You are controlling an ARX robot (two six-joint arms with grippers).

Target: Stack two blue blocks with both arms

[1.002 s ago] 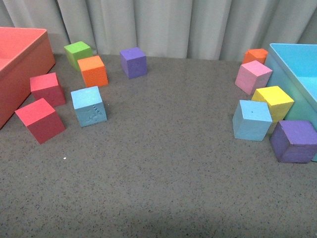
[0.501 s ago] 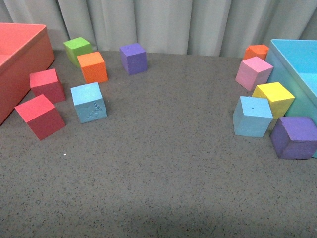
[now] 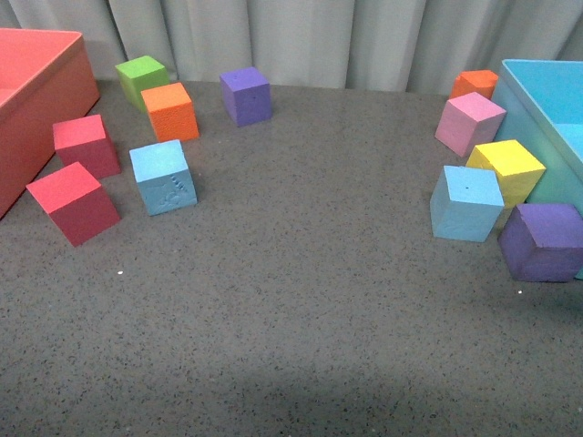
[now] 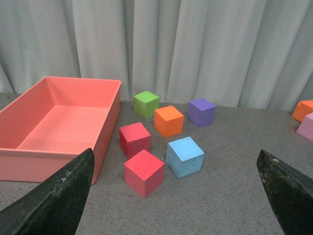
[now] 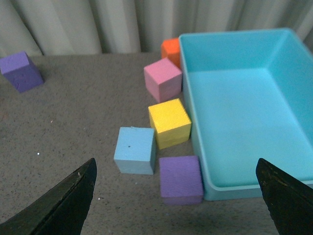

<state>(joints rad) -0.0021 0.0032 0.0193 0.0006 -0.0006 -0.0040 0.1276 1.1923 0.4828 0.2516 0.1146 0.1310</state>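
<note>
Both blue blocks are sitting loose on the grey speckled worktop [image 3: 310, 273], nothing stacked yet. I'll place everything off the light-blue bin [image 5: 239, 122].

The first blue block [image 3: 465, 204] is near the bin, on the side facing the middle of the worktop. A yellow cube [image 3: 506, 168] sits between it and the bin wall and looks like it's touching the block. This one is a clean sky-blue foam cube with smooth faces, and all I can spot on it is one tiny dark dot on the top. A darker purple cube [image 3: 542, 241] sits right up against the bin's near corner, just beside this block.

The second blue block [image 3: 164, 177] is well apart from the bin, way over on the opposite side of the worktop. It's the same colour and size, turned a bit at an angle. The face toward the robot has a little cluster of dents pressed into it.

The left gripper [image 4: 175, 152] has its jaws spread wide with nothing between them, up above the worktop. Same for the right gripper [image 5: 175, 159], jaws wide apart and nothing held.
</note>
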